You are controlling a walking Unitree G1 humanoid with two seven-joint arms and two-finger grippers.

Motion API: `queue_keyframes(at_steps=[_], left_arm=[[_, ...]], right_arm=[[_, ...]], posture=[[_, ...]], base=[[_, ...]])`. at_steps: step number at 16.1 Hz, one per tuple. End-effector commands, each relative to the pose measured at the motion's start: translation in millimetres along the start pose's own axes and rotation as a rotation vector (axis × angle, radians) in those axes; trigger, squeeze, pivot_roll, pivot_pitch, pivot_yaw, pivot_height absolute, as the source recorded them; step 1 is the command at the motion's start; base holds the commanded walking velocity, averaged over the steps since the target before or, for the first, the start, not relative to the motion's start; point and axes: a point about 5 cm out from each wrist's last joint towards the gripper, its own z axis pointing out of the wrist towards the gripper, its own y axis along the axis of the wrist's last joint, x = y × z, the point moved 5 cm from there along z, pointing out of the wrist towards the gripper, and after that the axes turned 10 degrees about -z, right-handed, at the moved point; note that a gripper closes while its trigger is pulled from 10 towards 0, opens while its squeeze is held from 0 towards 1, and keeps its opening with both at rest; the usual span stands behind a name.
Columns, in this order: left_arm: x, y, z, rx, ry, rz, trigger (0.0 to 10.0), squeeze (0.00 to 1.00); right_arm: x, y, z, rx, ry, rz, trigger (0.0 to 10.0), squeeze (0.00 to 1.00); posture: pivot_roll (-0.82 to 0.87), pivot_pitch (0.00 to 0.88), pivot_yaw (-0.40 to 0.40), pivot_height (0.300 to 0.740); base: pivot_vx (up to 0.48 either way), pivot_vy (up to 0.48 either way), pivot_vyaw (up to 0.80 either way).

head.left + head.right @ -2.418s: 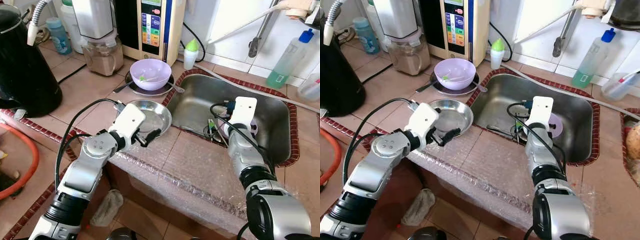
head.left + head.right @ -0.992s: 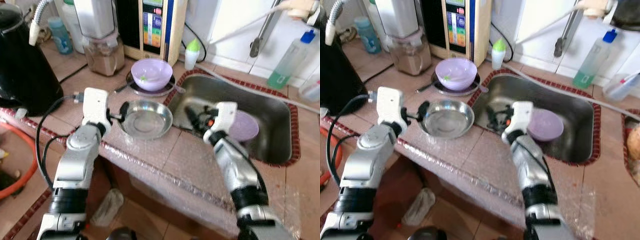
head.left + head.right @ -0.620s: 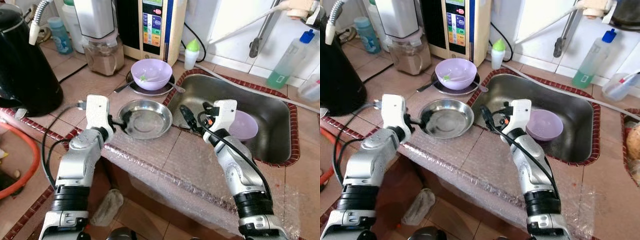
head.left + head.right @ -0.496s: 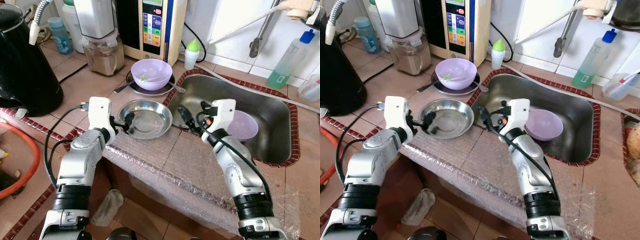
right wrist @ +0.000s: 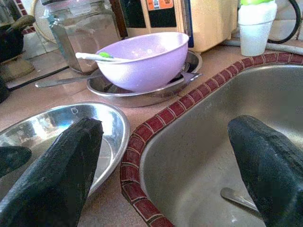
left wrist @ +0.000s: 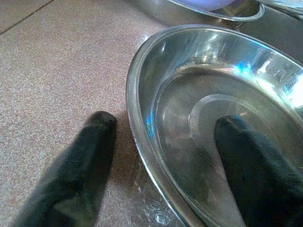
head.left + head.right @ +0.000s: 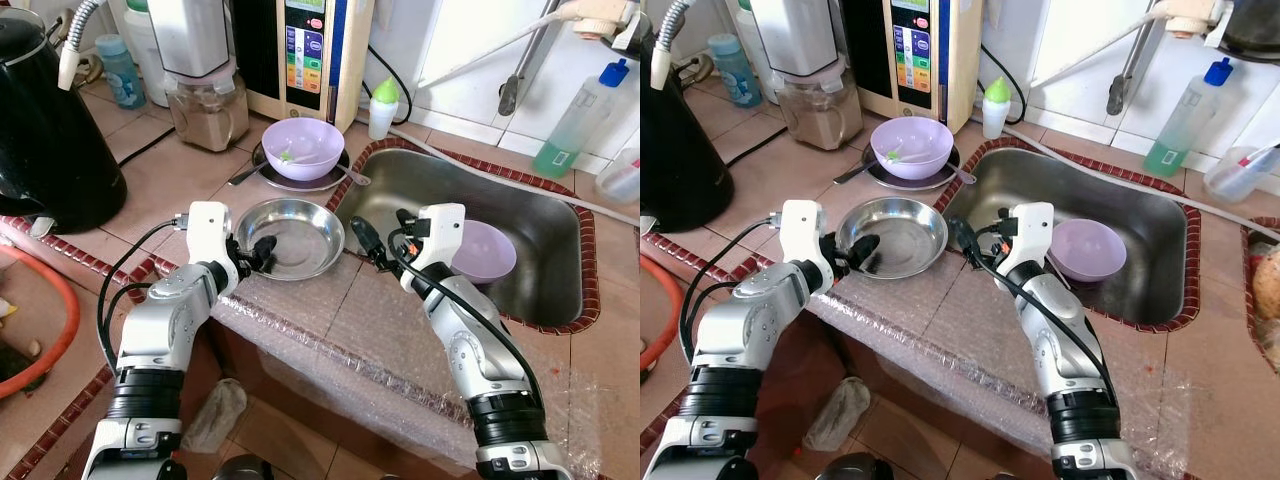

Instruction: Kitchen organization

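Two purple bowls are present: one (image 7: 302, 147) on the counter (seated in a metal dish) and one (image 7: 484, 250) in the sink. One empty steel plate (image 7: 290, 237) lies on the counter. Also counted: one black kettle (image 7: 50, 130), one blender (image 7: 200, 70), one green-capped white bottle (image 7: 382, 107), one blue-capped bottle (image 7: 575, 120).

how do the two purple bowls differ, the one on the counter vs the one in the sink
The counter bowl sits on a steel plate beside the sink; the sink bowl rests down in the steel basin. The counter bowl holds a utensil with a white and green handle; the sink bowl looks empty. Both are upright, the same pale purple and similar in shape.
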Motion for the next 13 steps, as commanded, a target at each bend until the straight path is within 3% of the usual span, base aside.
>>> queue_keyframes(at_steps=[1, 7, 13], left_arm=[[2.6, 4.8, -1.0, -0.004, 0.014, 0.001, 0.0, 0.00], [5.2, 6.4, -1.5, -0.009, 0.022, -0.025, 0.0, 0.00], [7.2, 11.4, -1.2, -0.039, 0.036, 0.001, 0.0, 0.00]], right_arm=[[1.2, 3.5, 0.2, -0.004, 0.004, -0.015, 10.0, 0.00], [3.5, 3.2, 1.7, 0.000, 0.011, -0.022, 10.0, 0.00], [1.1, 2.3, 2.8, 0.003, -0.006, -0.023, 10.0, 0.00]], posture=[[0.07, 0.019, 0.001, 0.740], [0.07, 0.018, 0.000, 0.740], [0.07, 0.011, 0.000, 0.740]], base=[[0.000, 0.000, 0.00], [0.000, 0.000, 0.00], [0.000, 0.000, 0.00]])
